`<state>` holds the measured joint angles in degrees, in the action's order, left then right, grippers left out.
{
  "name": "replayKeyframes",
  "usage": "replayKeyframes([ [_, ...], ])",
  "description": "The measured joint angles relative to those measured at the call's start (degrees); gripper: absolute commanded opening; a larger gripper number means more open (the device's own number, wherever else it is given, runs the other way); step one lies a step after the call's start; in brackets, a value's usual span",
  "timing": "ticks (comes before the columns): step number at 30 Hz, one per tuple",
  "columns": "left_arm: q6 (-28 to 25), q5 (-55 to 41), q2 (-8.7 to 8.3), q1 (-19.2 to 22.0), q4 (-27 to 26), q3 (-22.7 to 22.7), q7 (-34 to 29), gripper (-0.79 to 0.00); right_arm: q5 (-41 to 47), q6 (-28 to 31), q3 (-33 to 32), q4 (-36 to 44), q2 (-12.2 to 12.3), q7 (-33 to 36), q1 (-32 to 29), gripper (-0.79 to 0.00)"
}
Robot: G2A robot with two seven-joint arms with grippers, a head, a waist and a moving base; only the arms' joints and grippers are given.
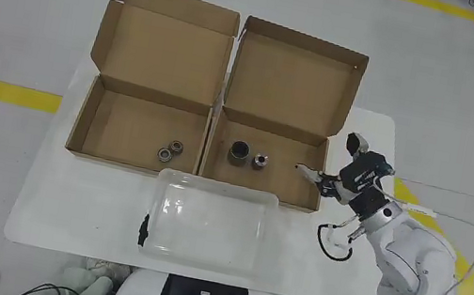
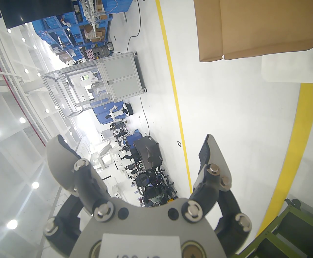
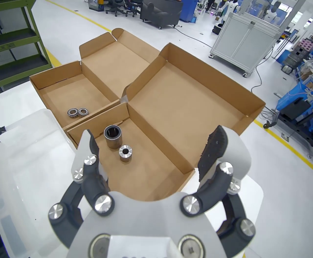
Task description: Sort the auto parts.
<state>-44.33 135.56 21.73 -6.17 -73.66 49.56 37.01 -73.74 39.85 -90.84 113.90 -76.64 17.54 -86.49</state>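
Hovering wide open and empty, the right gripper [image 3: 152,136] stood over a cardboard box [image 3: 146,171] holding two bushings [image 3: 113,136] just ahead; two bearings [image 3: 72,112] lay beyond in the neighbouring box [image 3: 73,95]. Sorting appeared nearly finished.

From above, could not make out detail on the two small rings [image 1: 170,149] in the left box [image 1: 116,126], nor on the dark cylinder [image 1: 238,152] and smaller metal part [image 1: 259,160] in the right box [image 1: 292,157]. Could not identify a small black thing [image 1: 145,227] at the rim of the clear bin [image 1: 204,228]. In the right wrist view, lost the right box's near wall behind the right gripper [image 3: 153,132]; found the bin cut off by the picture's edge. In the left wrist view, caught just part of some cardboard flaps [image 2: 244,29], cut off at the edge, without telling which box; likewise the white table [image 2: 286,69] and a green rack [image 2: 291,227].
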Motion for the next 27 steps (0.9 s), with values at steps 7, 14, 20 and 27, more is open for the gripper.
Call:
replayKeyframes([
  [7,0.0,0.0,0.0,0.0,0.0,0.0,0.0,0.0,3.16,0.9,-5.17,3.49,0.72,-7.55,-6.33,0.0],
  [14,0.0,0.0,0.0,0.0,0.0,0.0,0.0,0.0,2.97,0.01,-8.19,6.87,1.25,-10.14,-11.21,0.0],
  [20,0.0,0.0,0.0,0.0,0.0,0.0,0.0,0.0,2.96,-0.4,-8.42,7.19,1.36,-11.64,-11.81,0.0],
  [27,0.0,0.0,0.0,0.0,0.0,0.0,0.0,-0.001,2.96,-0.39,-8.41,7.18,1.36,-11.61,-11.8,0.0],
])
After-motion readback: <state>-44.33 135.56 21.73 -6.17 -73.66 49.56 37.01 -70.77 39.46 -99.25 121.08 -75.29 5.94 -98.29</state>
